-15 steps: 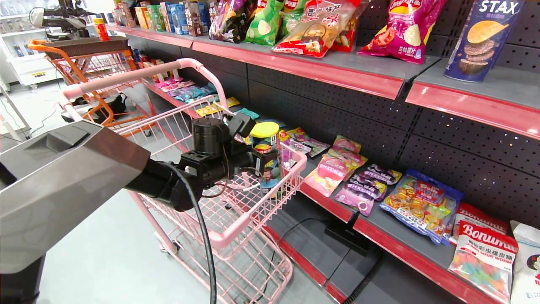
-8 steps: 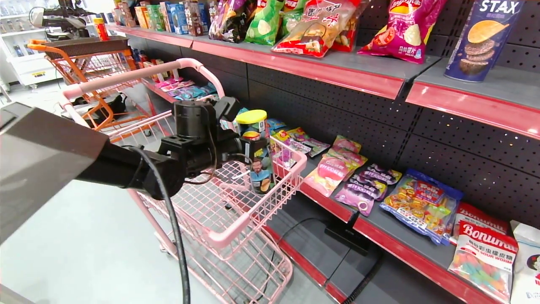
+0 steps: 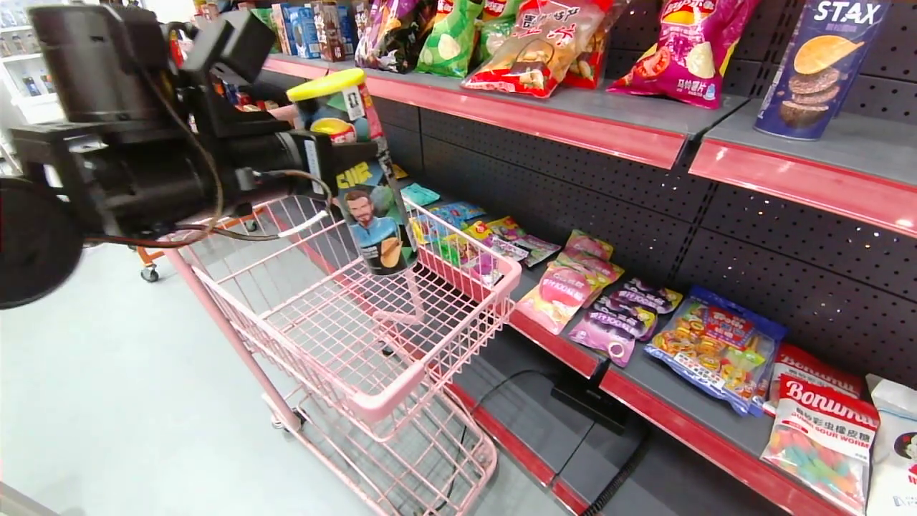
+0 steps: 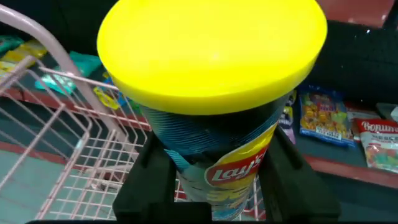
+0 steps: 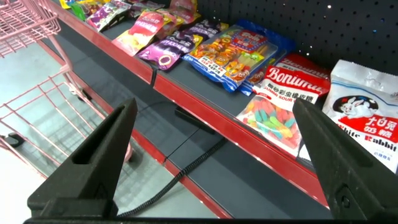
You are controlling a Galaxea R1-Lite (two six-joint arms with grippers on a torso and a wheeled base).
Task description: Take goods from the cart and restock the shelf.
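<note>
One chip can (image 3: 367,188) is gripped by the left gripper (image 3: 342,159), whose fingers (image 4: 148,182) are closed on both sides of its upper body just under the yellow lid (image 3: 326,84). The can is off the cart (image 3: 380,408), hanging in the air above the far-left part of the basket. Its long axis is close to upright but leaning: the lid points up and to the left, and the base points down and to the right, above the pink wire floor. The cart's right rim stands just beside the red front edge of the lower shelf (image 3: 566,351). The upper shelf (image 3: 544,123) runs above and to the right of the can. At the lid's height that shelf's red edge is near the can but not touching it. Crisp bags (image 3: 684,50) lean at the back of the upper shelf, with a bare grey strip in front of them. One blue can (image 3: 817,72) stands upright at its right end. The lower shelf carries flat snack bags (image 3: 716,344), among them two red ones (image 3: 824,433) and one white one (image 3: 895,448) at the near right; those farther left are too crowded to count. The right gripper (image 5: 214,112) hangs over the lower shelf's near edge and the floor, its two fingers (image 5: 99,162) spread wide with nothing between them.
</note>
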